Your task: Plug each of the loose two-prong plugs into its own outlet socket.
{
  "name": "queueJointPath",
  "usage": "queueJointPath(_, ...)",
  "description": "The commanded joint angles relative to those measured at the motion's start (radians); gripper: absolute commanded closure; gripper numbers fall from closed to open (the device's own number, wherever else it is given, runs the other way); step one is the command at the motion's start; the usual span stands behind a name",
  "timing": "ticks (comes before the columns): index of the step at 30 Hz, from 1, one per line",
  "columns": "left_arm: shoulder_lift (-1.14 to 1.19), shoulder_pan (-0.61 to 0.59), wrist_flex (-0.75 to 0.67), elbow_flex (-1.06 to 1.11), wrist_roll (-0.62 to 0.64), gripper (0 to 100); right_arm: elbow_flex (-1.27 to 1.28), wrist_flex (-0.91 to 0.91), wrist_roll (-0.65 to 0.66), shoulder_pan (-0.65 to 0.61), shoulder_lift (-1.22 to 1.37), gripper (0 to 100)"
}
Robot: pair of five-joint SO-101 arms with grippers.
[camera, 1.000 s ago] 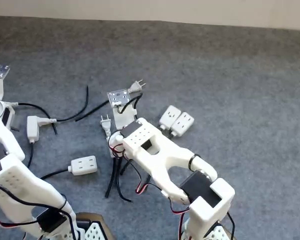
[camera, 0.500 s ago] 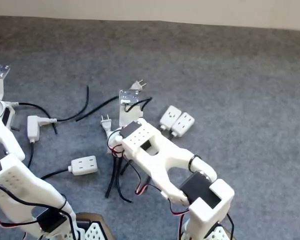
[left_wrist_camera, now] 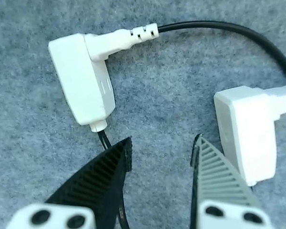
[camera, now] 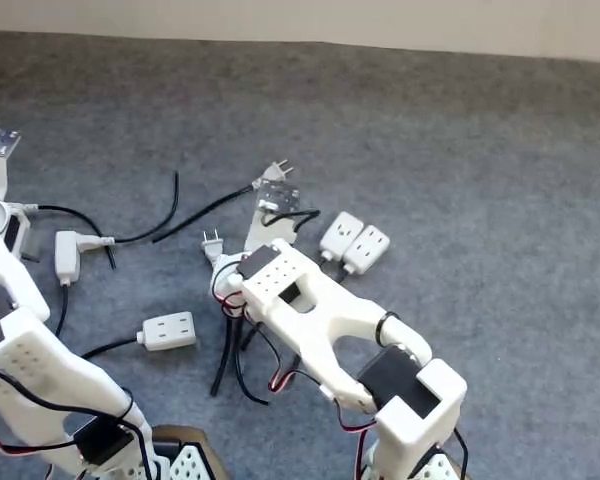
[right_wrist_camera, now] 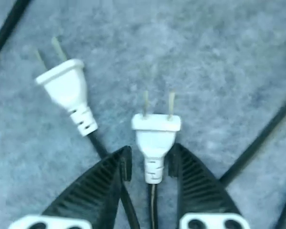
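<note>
My right gripper (right_wrist_camera: 150, 155) is closing on the neck of a white two-prong plug (right_wrist_camera: 155, 131), prongs pointing away from the wrist. A second white plug (right_wrist_camera: 66, 90) lies on the carpet beside it. From above, the right gripper (camera: 275, 198) sits just behind a loose plug (camera: 277, 170), and another plug (camera: 212, 243) lies to its left. A pair of white outlet sockets (camera: 352, 240) lies to its right. My left gripper (left_wrist_camera: 159, 148) hangs open over bare carpet between two white corded blocks (left_wrist_camera: 83, 83) (left_wrist_camera: 245, 131).
A single white outlet (camera: 168, 330) lies on the grey carpet between the arms, and a white corded block (camera: 67, 255) near the left arm (camera: 15, 290). Black cords (camera: 195, 215) run across the floor left of the right gripper.
The right gripper has turned in place, with its black cord loop following. The loose plugs and the left arm have stayed put.
</note>
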Motion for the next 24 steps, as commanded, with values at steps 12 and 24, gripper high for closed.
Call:
queueJointPath(12,-0.008,-0.002,-0.003,-0.004,-0.006,78,-0.311,0.432,0.192,0.045,0.111,99.2)
queueJointPath(24,-0.008,-0.022,-0.003,-0.004,-0.006,78,-0.631,0.599,1.372,0.243,0.119,99.2)
